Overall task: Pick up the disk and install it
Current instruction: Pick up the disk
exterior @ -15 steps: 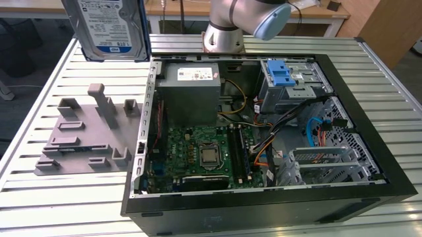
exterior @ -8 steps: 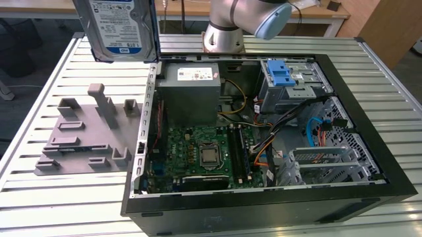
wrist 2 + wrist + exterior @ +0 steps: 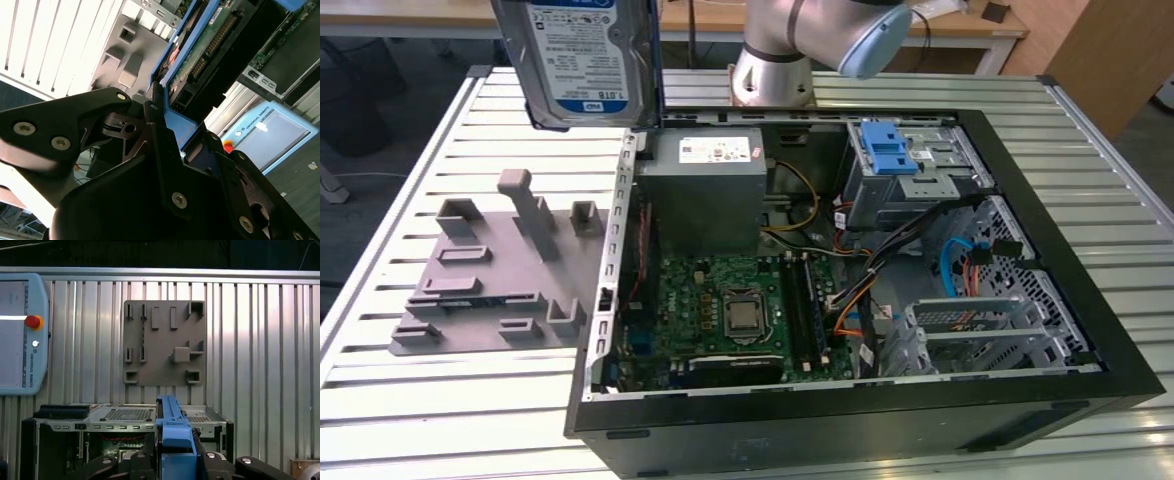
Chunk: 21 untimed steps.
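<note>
The disk [image 3: 574, 60] hangs upright high over the table, at the exterior view's upper left, its white-and-blue label facing the camera. It is above the gap between the grey holder and the open computer case [image 3: 854, 425]. In the second wrist view my gripper [image 3: 182, 135] is shut on the disk's blue frame, and the disk's green circuit board [image 3: 210, 47] shows beyond the fingers. In the first wrist view the blue frame [image 3: 172, 425] stands up between the black fingers [image 3: 215, 460] of the gripper [image 3: 175, 460].
The grey moulded holder [image 3: 494, 280] with upright posts lies on the slatted table [image 3: 440, 400], left of the case. Inside the case are a grey metal box [image 3: 704, 190], the motherboard [image 3: 720, 310] and a drive cage with a blue part [image 3: 907, 160]. A teach pendant [image 3: 20, 335] lies on the table.
</note>
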Tool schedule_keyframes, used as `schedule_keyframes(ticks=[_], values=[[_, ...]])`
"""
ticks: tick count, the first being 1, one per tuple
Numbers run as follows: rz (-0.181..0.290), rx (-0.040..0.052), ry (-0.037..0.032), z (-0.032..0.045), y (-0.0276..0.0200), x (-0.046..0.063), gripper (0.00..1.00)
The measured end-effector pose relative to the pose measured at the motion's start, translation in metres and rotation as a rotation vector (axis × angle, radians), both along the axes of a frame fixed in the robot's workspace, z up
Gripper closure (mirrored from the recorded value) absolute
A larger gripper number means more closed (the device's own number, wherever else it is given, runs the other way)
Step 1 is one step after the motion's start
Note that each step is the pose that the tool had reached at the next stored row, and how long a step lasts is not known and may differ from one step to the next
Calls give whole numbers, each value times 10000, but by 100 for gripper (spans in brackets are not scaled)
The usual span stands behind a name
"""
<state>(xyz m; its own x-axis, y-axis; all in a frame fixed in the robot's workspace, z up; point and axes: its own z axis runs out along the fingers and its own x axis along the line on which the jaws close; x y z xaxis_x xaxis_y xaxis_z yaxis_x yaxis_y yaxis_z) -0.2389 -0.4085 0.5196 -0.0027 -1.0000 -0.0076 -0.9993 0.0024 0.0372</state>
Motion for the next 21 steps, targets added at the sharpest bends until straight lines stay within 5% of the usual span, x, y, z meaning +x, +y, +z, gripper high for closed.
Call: schedule_keyframes(ticks=[15,21], values=[[0,0,9,0,-97,327,64],[-1,12,9,-5,-173,381,64]])
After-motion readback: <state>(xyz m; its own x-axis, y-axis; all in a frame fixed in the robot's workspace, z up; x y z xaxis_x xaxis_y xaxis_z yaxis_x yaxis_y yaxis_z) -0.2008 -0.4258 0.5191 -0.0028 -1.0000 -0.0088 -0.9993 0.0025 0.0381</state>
